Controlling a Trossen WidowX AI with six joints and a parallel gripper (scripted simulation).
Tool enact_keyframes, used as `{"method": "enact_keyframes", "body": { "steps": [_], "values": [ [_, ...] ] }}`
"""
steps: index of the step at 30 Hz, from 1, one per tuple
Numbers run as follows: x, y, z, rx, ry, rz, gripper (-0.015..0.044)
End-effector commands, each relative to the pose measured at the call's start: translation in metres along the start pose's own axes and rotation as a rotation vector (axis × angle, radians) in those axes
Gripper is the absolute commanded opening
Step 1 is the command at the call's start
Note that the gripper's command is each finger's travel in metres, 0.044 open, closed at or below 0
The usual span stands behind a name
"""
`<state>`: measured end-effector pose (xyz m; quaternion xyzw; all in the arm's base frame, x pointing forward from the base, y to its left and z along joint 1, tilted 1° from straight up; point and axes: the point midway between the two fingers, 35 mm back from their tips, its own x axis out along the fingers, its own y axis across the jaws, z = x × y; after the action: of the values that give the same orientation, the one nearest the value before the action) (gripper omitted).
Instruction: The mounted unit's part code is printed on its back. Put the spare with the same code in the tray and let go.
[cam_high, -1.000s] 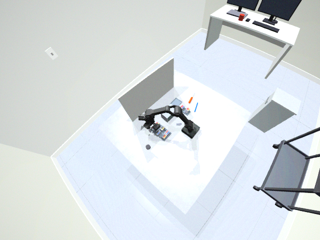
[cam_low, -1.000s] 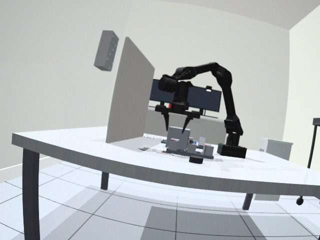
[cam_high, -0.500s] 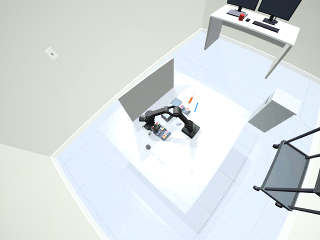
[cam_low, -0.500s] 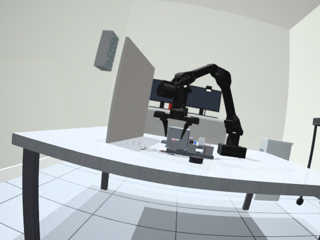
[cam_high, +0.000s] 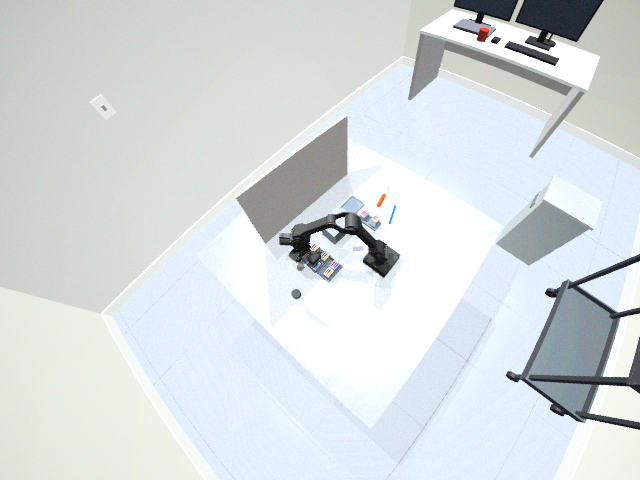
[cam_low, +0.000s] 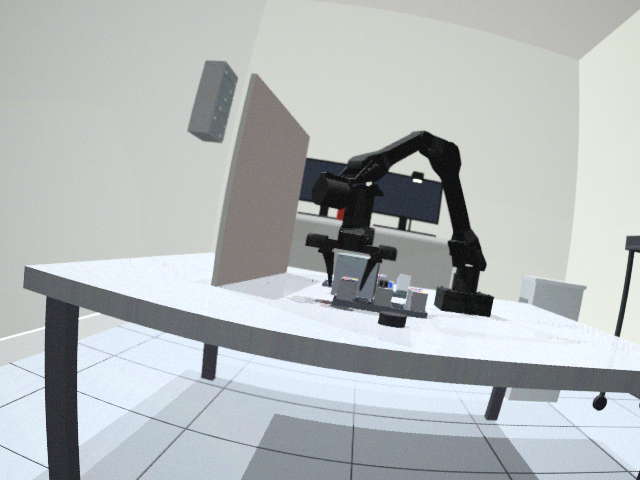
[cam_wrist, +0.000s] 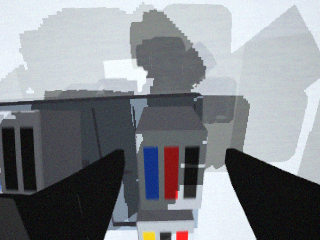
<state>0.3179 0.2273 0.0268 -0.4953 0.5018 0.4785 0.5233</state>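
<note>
- The black arm (cam_low: 454, 206) is bending over the tabletop (cam_low: 155, 294) and is pointing its gripper (cam_low: 350, 279) straight down over a dark rack (cam_low: 379, 307) of little grey blocks.
- The gripper's two fingers are standing apart, one on each side of a grey spare block (cam_wrist: 171, 150), and they are not squeezing it; the gripper is holding nothing.
- In the wrist view, that spare block is showing a blue stripe, a red stripe and a black stripe on its face.
- Just below it in the wrist view, another block (cam_wrist: 165, 227) is showing yellow, black and red marks.
- Left of the spare block, a bigger grey block (cam_wrist: 25, 150) is showing two black stripes.
- From the side, the spare block is sitting in the rack with the gripper's fingertips reaching down beside it.
- A small dark round thing (cam_low: 391, 318) is lying on the tabletop just in front of the rack.
- A tall brown board (cam_low: 261, 191) is standing on the tabletop to the left of the rack.
- From above, a flat grey tray (cam_high: 353, 204) is lying well apart from the rack, on the far side of the arm.
- Near the tray, an orange tool (cam_high: 381, 198) and a blue tool (cam_high: 392, 214) are lying on the tabletop.
</note>
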Motion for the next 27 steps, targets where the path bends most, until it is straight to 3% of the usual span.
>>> {"method": "enact_keyframes", "body": {
  "steps": [1, 13, 18, 25, 27],
  "values": [
    [0.008, 0.001, -0.001, -0.004, 0.004, 0.005, 0.03],
    [0.019, 0.002, -0.002, -0.004, 0.004, 0.005, 0.03],
    [0.017, 0.002, -0.002, 0.0, 0.004, 0.004, 0.0169],
    [0.017, 0.002, -0.002, 0.0, 0.004, 0.004, 0.0122],
    [0.017, 0.002, -0.002, 0.0, 0.004, 0.004, 0.007]
  ]
}}
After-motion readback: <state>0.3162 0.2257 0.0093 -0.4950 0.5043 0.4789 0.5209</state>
